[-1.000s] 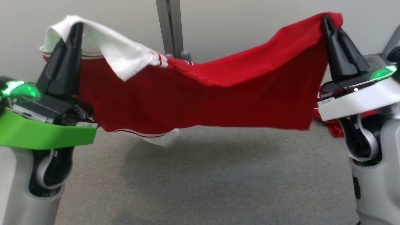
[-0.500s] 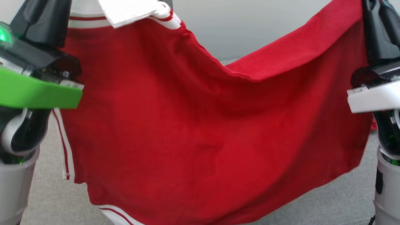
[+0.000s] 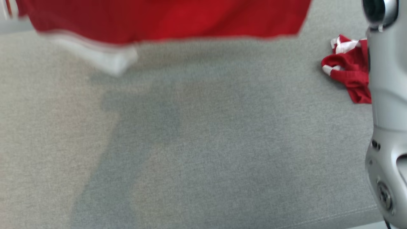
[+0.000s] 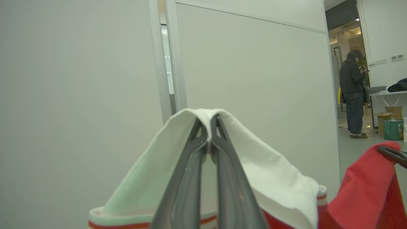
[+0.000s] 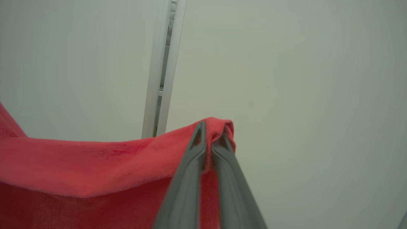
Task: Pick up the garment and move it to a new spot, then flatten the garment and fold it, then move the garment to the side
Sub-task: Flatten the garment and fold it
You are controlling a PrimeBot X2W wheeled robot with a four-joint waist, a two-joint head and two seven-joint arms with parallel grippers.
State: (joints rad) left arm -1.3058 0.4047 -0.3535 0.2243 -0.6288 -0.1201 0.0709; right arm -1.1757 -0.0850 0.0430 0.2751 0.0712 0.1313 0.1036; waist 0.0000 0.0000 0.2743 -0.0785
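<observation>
Garment [image 3: 165, 19] hangs stretched above the grey surface [image 3: 203, 143], left gripper [image 4: 209, 127] pinched tight on its white edge, right gripper [image 5: 211, 136] likewise on a red corner. It's lifted; placing, flattening and folding remain, I'd say.

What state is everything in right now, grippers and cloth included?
left gripper: shut, pinching a white part of the red garment.
right gripper: shut, pinching a red edge of it.
red garment: hanging spread between both grippers, its hem off the grey surface, blurred in the head view.
crumpled red and white cloth: lying bunched on the grey surface, at the right.
person: standing in the room beyond the partition.
</observation>
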